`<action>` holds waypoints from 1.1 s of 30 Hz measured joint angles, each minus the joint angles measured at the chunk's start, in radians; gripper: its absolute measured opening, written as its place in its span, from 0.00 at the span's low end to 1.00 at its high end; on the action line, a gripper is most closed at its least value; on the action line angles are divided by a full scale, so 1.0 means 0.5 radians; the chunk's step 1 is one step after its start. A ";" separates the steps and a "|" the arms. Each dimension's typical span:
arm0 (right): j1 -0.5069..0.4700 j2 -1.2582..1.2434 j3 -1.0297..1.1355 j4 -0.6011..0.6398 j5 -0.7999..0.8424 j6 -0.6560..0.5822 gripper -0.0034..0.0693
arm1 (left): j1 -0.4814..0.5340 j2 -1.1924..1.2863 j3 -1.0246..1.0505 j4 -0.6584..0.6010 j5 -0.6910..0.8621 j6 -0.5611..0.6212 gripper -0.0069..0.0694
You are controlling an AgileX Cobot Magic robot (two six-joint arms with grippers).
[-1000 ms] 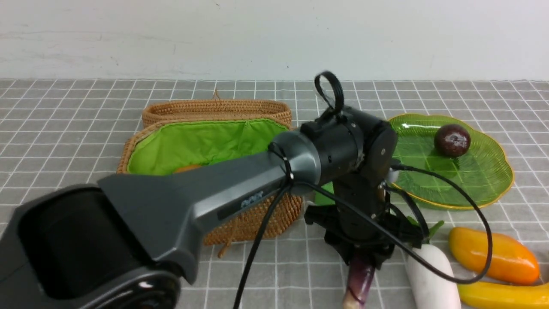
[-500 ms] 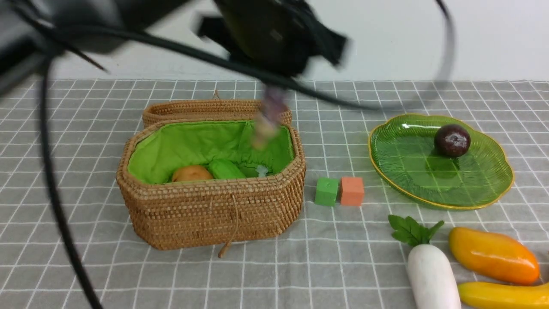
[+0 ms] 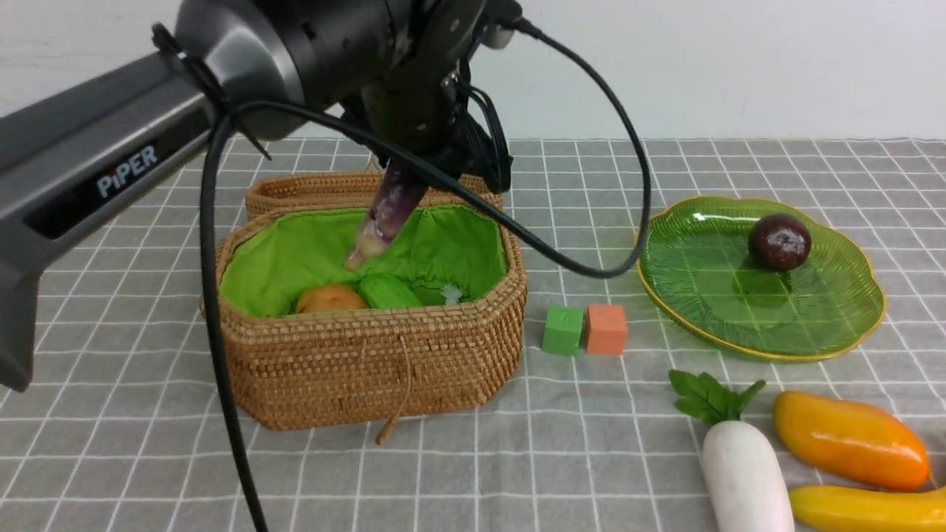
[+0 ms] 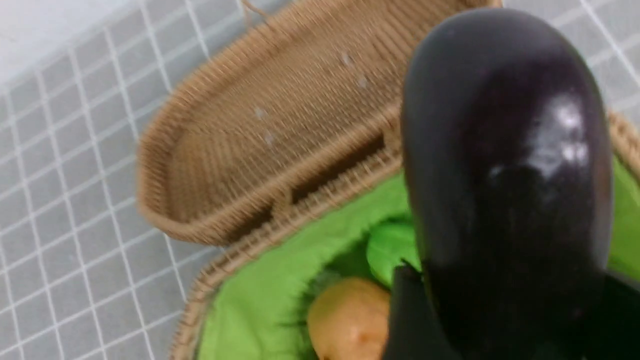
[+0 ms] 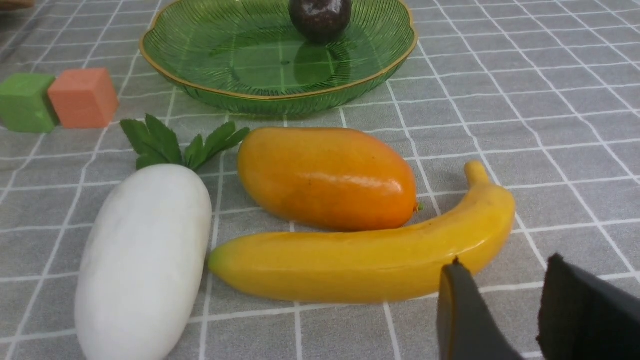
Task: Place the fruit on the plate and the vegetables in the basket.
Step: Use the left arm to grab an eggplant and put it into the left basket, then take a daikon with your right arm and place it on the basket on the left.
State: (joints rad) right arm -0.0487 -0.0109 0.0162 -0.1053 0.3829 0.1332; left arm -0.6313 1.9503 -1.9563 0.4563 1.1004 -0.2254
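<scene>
Basket (image 3: pixel 369 369): standing uncovered, left of the tabletop's centre.
Left tool (image 3: pixel 405 177): gripping the eggplant (image 3: pixel 386 213), dangling it over that basket for release.
Plate (image 3: pixel 739 347): carrying the mangosteen (image 3: pixel 780 241) near the right edge.
Right tool (image 5: pixel 502 272): hovering parted and empty beside the banana (image 5: pixel 360 262).

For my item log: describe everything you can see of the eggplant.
The eggplant is long and glossy dark purple, like smooth plastic, fading to a paler end that points down. It hangs tilted in the air over the open basket, its upper end between the fingers of the left gripper. Nothing else touches it; the potato and cucumber lie below it in the basket.
</scene>
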 joint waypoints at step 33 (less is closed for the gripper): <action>0.000 0.000 0.000 0.000 0.000 0.000 0.38 | 0.032 -2.124 1.487 -0.673 0.266 -0.185 0.07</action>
State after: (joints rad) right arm -0.0487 -0.0109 0.0162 -0.1053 0.3829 0.1332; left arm -0.6153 0.8883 -1.2130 0.1197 1.2335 -0.3180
